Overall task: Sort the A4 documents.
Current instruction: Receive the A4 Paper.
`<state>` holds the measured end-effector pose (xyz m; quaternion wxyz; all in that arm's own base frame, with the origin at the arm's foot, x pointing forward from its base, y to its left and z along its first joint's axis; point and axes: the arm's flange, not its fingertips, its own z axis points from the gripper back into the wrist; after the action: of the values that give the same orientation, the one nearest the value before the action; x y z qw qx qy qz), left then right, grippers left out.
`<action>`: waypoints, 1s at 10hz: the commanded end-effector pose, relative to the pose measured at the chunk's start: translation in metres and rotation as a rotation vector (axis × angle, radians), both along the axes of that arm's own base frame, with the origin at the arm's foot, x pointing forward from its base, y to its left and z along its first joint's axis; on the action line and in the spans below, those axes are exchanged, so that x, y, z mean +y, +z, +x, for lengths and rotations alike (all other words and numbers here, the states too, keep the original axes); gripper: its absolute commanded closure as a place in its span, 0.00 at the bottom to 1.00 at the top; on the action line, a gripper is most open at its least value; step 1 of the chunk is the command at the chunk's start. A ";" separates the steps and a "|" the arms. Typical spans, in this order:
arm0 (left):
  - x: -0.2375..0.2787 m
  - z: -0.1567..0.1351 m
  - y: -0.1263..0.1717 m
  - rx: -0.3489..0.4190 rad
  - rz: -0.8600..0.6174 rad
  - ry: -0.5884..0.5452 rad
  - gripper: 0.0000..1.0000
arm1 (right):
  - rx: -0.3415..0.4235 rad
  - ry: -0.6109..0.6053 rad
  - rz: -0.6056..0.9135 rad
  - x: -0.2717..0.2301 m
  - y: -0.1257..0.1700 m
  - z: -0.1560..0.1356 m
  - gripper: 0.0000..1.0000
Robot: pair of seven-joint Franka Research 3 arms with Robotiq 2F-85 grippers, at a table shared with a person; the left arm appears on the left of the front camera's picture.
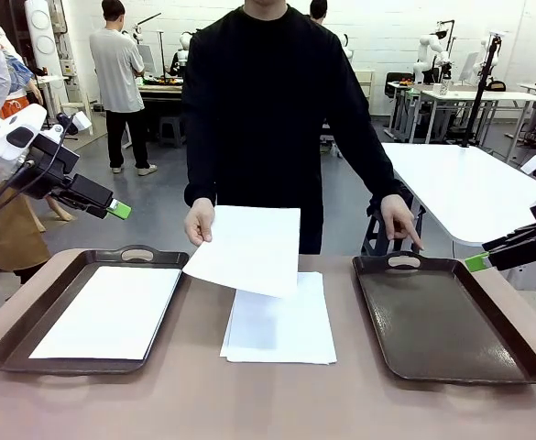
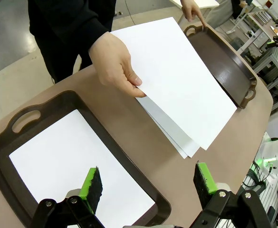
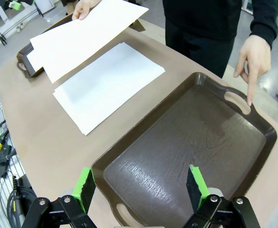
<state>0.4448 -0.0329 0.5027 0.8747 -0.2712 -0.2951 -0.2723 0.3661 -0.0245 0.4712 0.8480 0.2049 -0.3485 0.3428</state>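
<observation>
Over on the left side of the table (image 1: pixel 194 394), a dark brown handled tray (image 1: pixel 48 310) has one white A4 sheet (image 1: pixel 107 312) lying flat on its floor. Smack in the middle of the table, between the two trays, sits a small stack of A4 documents (image 1: pixel 281 330), edges slightly fanned. The person across the table is holding another sheet (image 1: pixel 247 247) by its corner with one hand (image 1: pixel 200 223), so it hangs over the far end of the stack and is tilted a bit toward the left tray. Their other hand (image 1: pixel 400 220) is pointing down, fingertip just above the far handle of the right tray (image 1: pixel 442 321), whose dark glossy floor is showing.

Robot-wise, the left gripper (image 2: pixel 147 183) is up in the air above the near side of the left tray, green pads spread wide with nothing between them. The right gripper (image 3: pixel 141 187) is the same deal: jaws wide apart, gripping nothing, hanging over the near end of the right tray. Neither one touches any paper.
</observation>
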 end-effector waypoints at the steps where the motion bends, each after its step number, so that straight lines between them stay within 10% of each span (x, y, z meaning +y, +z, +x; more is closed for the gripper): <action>1: 0.000 -0.001 0.002 -0.004 -0.006 -0.001 0.00 | -0.011 0.017 0.020 0.000 -0.002 0.004 0.00; 8: 0.000 -0.001 0.002 -0.004 -0.006 -0.001 0.00 | 0.000 0.000 0.000 0.000 0.000 0.000 0.00; 10: 0.000 -0.001 0.002 -0.004 -0.006 -0.001 0.00 | 0.124 0.049 0.095 0.026 -0.019 0.012 0.00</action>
<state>0.4448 -0.0329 0.5028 0.8747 -0.2711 -0.2952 -0.2724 0.3663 -0.0132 0.4613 0.8495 0.2372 -0.3285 0.3379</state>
